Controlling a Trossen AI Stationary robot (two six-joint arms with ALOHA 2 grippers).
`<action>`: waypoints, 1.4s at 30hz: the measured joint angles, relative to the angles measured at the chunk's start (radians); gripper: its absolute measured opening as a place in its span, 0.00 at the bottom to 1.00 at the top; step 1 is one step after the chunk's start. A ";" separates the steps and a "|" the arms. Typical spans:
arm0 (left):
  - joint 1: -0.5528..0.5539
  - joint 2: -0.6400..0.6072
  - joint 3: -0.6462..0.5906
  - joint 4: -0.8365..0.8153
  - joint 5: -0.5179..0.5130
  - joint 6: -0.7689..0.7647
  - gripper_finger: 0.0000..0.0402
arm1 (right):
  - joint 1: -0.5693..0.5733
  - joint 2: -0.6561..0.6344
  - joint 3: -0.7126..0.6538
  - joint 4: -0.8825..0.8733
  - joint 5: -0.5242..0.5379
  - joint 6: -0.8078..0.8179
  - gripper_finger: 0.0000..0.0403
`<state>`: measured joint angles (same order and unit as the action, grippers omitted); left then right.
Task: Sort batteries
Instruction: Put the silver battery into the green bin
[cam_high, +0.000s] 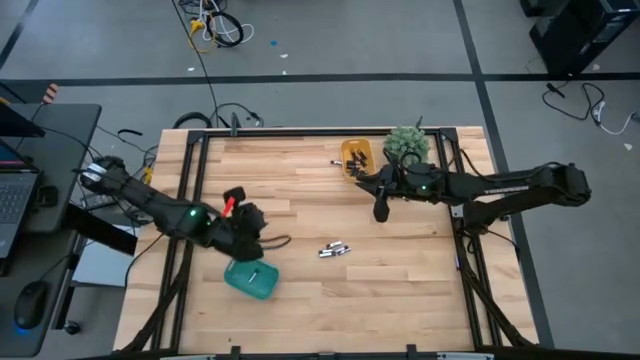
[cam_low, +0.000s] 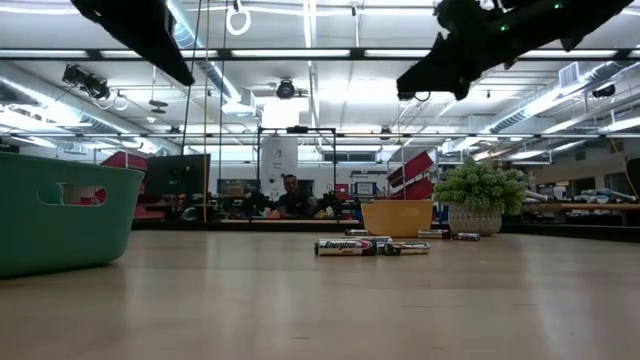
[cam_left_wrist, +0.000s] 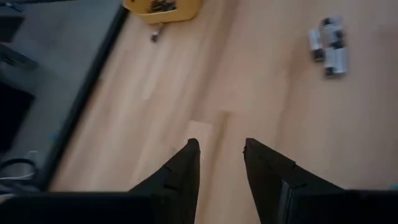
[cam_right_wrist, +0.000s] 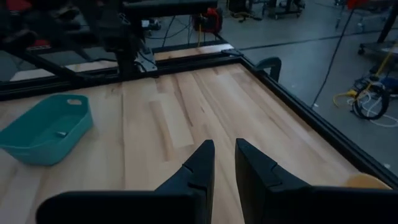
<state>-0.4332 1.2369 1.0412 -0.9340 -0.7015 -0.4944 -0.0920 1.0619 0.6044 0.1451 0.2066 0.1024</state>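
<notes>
batteries (cam_high: 334, 249): dark and silvery cells | lying flat, clustered mid-table | more inside yellow tray (cam_high: 357, 158)

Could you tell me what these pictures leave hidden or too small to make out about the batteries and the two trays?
- Yellow tray: battery count inside; too small from above, wall hides them in the low view.
- Teal tray: one small item inside, too blurred to identify.
- Loose batteries: exact number; they overlap in the low view.
- Left gripper and right gripper: open, empty; bases cut off by the frame edge.
</notes>
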 joint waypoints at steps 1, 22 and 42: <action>0.020 0.000 0.000 0.001 -0.001 0.029 0.31 | 0.005 -0.013 0.000 -0.024 0.023 0.006 0.13; 0.327 0.000 -0.158 0.359 0.124 0.474 0.31 | -0.007 0.073 0.132 -0.446 0.136 0.171 0.13; 0.412 0.001 -0.247 0.689 0.167 0.648 0.31 | 0.162 0.461 0.162 -0.146 -0.002 -0.163 0.17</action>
<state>-0.0215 1.2381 0.7940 -0.2455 -0.5345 0.1533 0.0705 1.5233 0.7666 -0.0004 0.2047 -0.0604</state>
